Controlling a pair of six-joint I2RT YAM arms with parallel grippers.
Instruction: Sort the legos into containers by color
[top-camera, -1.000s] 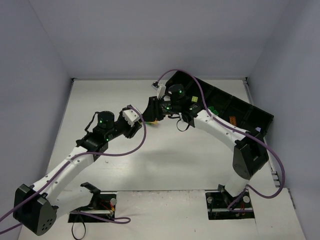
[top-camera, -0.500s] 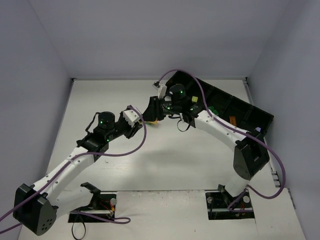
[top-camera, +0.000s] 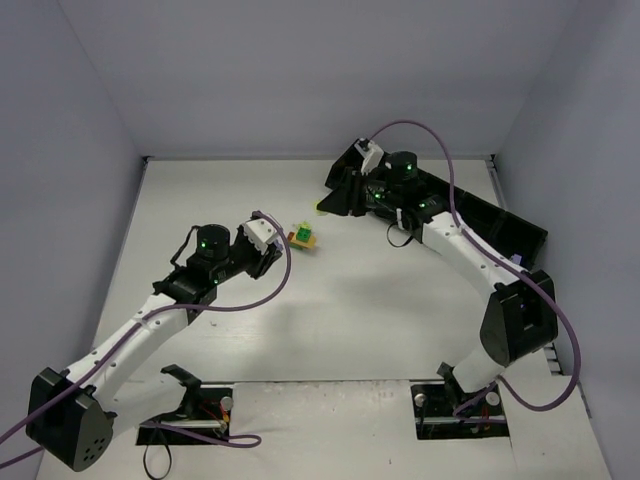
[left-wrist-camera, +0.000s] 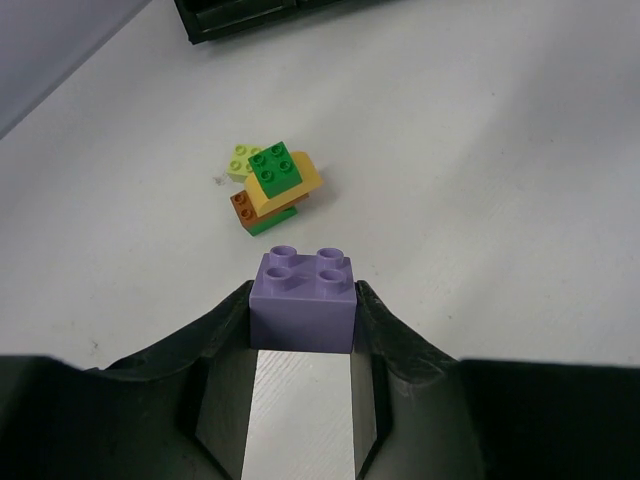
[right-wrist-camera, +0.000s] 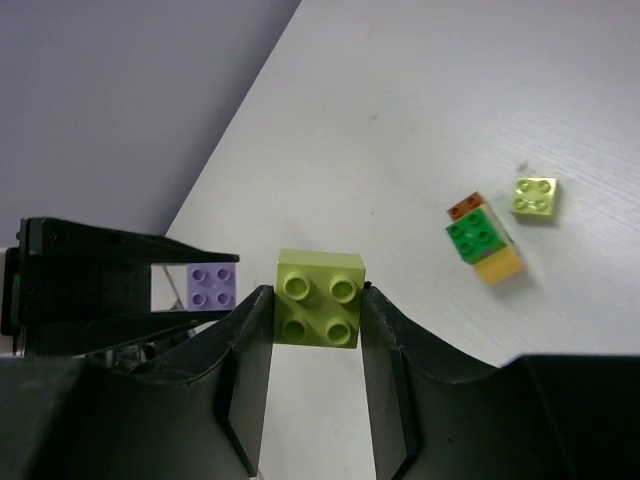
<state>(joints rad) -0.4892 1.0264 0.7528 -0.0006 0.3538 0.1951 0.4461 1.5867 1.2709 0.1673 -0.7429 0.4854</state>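
Left fingers (left-wrist-camera: 215, 345): closed on one lilac lego (left-wrist-camera: 302, 300), studs up, gripped by its two sides, near the stack.

Right fingers (right-wrist-camera: 385, 350): closed on one lime lego (right-wrist-camera: 320, 298), studs up, held by the left end of the one black container (top-camera: 500, 222).

On the counter (left-wrist-camera: 480, 150), one stack (left-wrist-camera: 275, 190) of four is noted: green on top, yellow under it, orange-brown and green at the bottom. One smaller lime lego (left-wrist-camera: 240, 160) is seen just beside it, apart.

Seven legos are counted outside the container.
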